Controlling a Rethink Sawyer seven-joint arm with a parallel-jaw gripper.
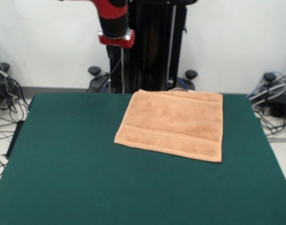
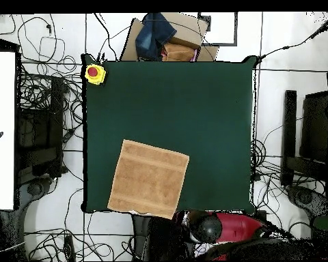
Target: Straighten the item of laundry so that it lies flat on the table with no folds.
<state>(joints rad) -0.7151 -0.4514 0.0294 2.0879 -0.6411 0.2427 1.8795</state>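
The light orange-tan towel lies spread on the dark green table, at the far side right of the middle. It looks flat, with woven bands across it. Its far edge reaches the table's far edge. In the overhead view the towel is slightly turned at the bottom left of the table, and its lower edge runs to the table's edge by the robot. The red and black arm is drawn back above the table's far edge. It also shows in the overhead view. I can only just see the gripper.
A yellow box with a red button sits on the table's top left corner in the overhead view. The black pedestal stands behind the far edge. Cables lie on the floor round the table.
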